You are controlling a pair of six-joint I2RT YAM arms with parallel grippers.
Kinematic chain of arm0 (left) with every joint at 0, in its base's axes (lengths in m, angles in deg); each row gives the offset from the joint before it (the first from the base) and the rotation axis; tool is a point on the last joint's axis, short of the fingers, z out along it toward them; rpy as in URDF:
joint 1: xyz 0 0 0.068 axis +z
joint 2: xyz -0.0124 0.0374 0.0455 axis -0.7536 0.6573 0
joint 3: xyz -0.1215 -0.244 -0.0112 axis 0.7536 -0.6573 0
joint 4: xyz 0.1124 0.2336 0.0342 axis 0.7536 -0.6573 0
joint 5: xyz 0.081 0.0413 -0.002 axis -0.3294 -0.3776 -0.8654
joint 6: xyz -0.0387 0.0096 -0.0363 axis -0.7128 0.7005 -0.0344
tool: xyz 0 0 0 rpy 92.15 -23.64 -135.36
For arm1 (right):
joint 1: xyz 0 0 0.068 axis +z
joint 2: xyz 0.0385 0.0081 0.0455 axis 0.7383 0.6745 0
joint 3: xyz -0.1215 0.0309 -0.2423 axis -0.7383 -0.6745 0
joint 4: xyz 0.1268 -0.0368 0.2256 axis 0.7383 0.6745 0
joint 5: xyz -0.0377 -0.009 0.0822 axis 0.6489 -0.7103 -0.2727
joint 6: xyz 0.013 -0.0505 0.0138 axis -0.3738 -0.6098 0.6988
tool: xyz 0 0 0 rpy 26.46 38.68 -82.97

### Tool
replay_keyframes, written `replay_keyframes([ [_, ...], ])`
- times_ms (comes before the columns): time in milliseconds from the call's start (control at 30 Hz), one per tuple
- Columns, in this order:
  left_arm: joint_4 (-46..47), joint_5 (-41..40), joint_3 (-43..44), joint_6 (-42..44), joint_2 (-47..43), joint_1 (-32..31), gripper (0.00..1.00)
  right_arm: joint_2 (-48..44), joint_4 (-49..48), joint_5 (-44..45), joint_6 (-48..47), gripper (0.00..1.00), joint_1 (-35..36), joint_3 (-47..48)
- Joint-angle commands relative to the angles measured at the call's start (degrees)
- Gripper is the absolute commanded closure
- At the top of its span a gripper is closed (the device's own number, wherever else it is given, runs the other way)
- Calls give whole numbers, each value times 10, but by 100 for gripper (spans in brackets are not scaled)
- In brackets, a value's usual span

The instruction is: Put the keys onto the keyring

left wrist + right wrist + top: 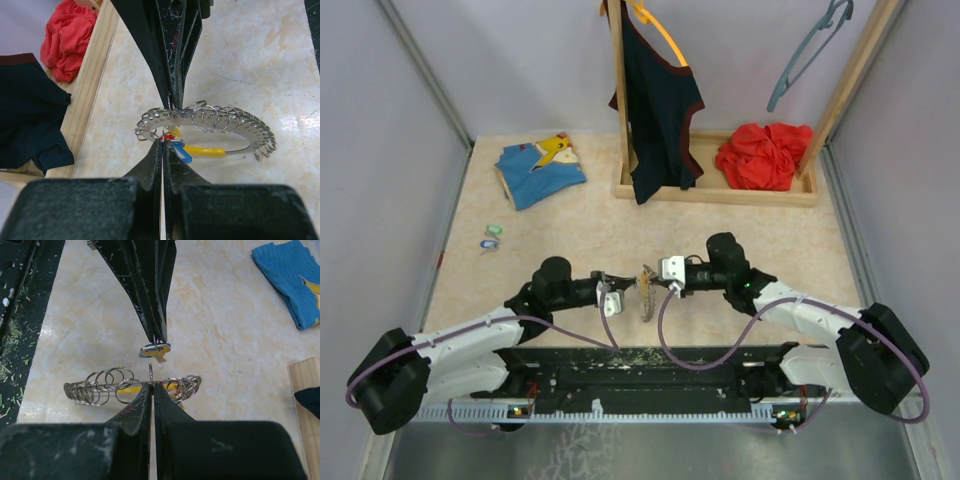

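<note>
Surface: beige marbled tabletop between pale walls.
Left gripper: jaws pressed fully together, pinching a small blue-and-yellow piece at the edge of the keyring.
Right gripper: jaws closed flat on the keyring's thin wire, tip to tip with the left one and almost touching it.
Ring detail: strung with many small steel rings; yellow tag and red piece sat just beside the left fingertips.
Loose keys: on the table, well apart from the left gripper, off to its left and farther out; mint green just beyond blue; neither on the ring.
Ahead of the grippers: folded blue cloth, wooden rack with a dark shirt, red cloth.
</note>
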Motion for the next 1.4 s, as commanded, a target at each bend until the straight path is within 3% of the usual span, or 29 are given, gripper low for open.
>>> replay_keyframes([
  [0,-3,-2,13,12,-3,-7,100,9,15,-29,-12,100,-2,53],
  [467,0,5,18,-1,4,-11,100,3,-14,47,-39,100,26,31],
  [1367,-22,-16,38,-19,18,-13,100,10,-9,61,-43,100,35,36],
])
